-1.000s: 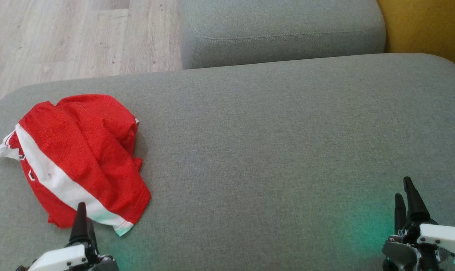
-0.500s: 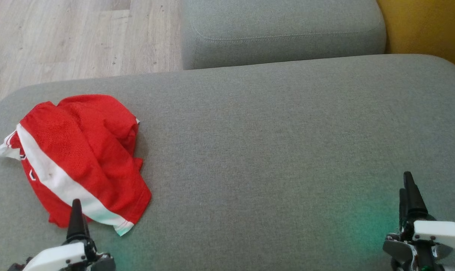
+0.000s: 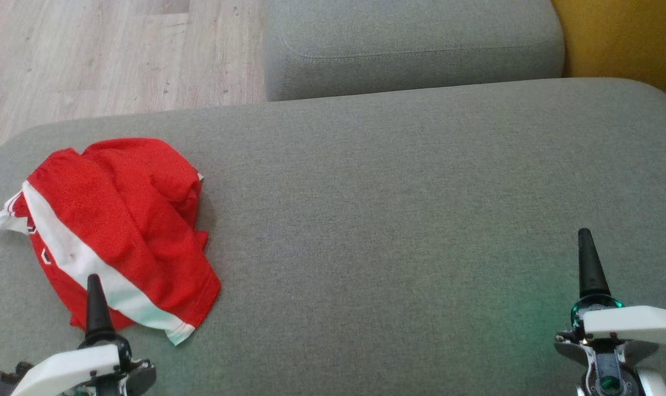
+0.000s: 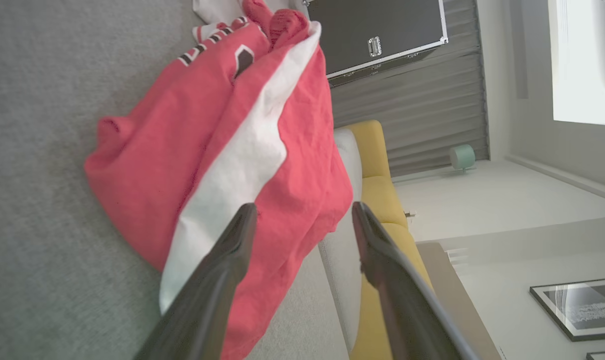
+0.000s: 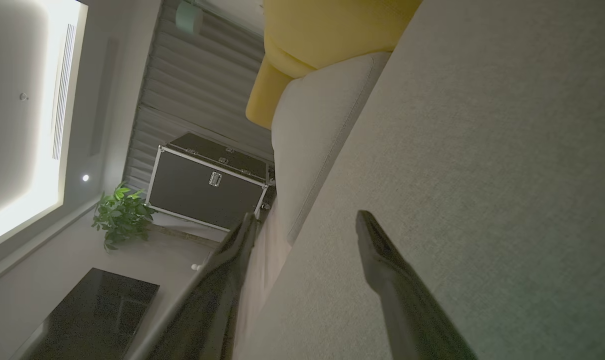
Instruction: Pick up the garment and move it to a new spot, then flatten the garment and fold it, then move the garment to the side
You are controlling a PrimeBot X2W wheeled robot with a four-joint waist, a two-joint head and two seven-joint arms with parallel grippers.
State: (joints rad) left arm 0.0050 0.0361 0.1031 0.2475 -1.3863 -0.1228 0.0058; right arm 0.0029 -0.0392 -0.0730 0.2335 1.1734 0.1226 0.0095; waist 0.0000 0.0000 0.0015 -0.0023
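Head view: the red garment (image 3: pixel 118 220) with a white band lies crumpled on the left end of the grey seat cushion (image 3: pixel 393 220), clear of the cushion's far edge. The left gripper (image 3: pixel 94 286) rises at the cushion's near left edge. It is seen edge-on, and its dark tip overlaps the garment's near hem at the white band. The right gripper (image 3: pixel 585 247) stands at the cushion's near right edge, well apart from the garment, with bare grey cloth between them.

Left wrist view: the left gripper (image 4: pixel 303 207) has its fingers spread wide and grips nothing. The garment (image 4: pixel 222 140) lies on the seat cushion (image 4: pixel 42 150) straight ahead of them. One finger crosses the white band, and red cloth shows in the gap. Whether a tip touches the cloth cannot be told.

Right wrist view: the right gripper (image 5: pixel 307 216) is likewise spread and empty, just above the bare seat cushion (image 5: pixel 482 150).
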